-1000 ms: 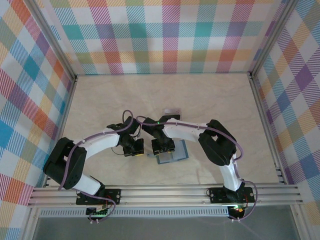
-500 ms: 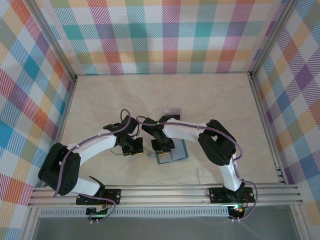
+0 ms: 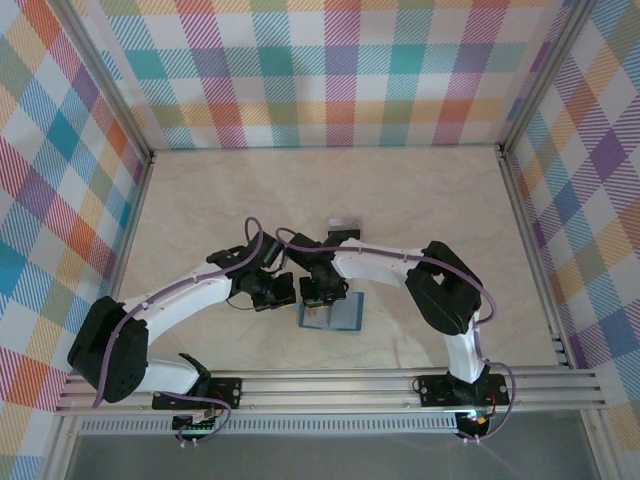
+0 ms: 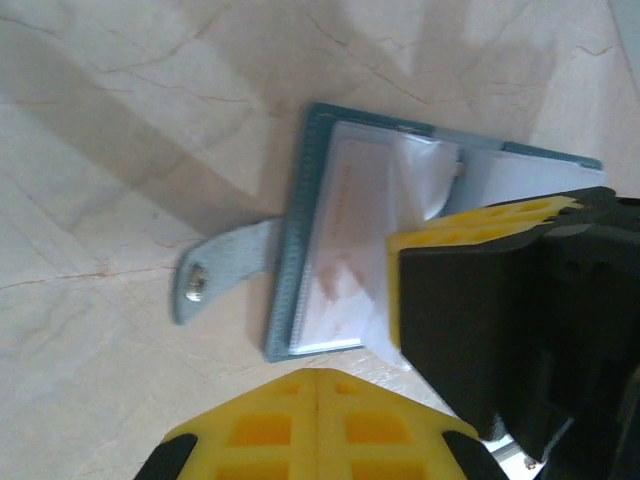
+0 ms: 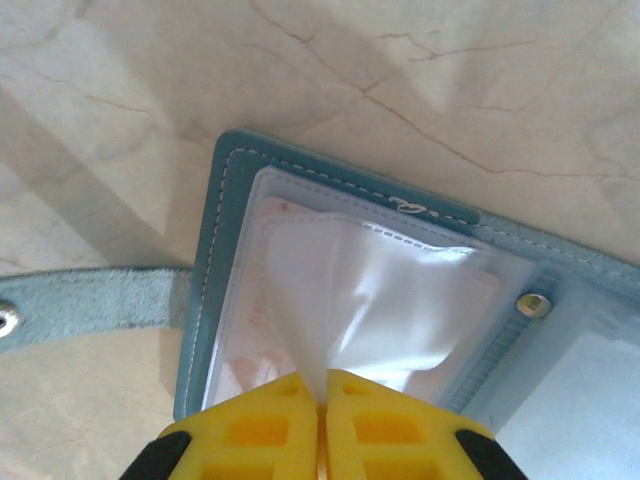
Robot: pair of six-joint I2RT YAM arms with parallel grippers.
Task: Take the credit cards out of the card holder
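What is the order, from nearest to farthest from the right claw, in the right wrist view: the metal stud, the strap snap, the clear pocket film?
1. clear pocket film: in the centre, pinched in the tips of the right claw.
2. metal stud: to the right, on the card holder.
3. strap snap: at the far left edge.
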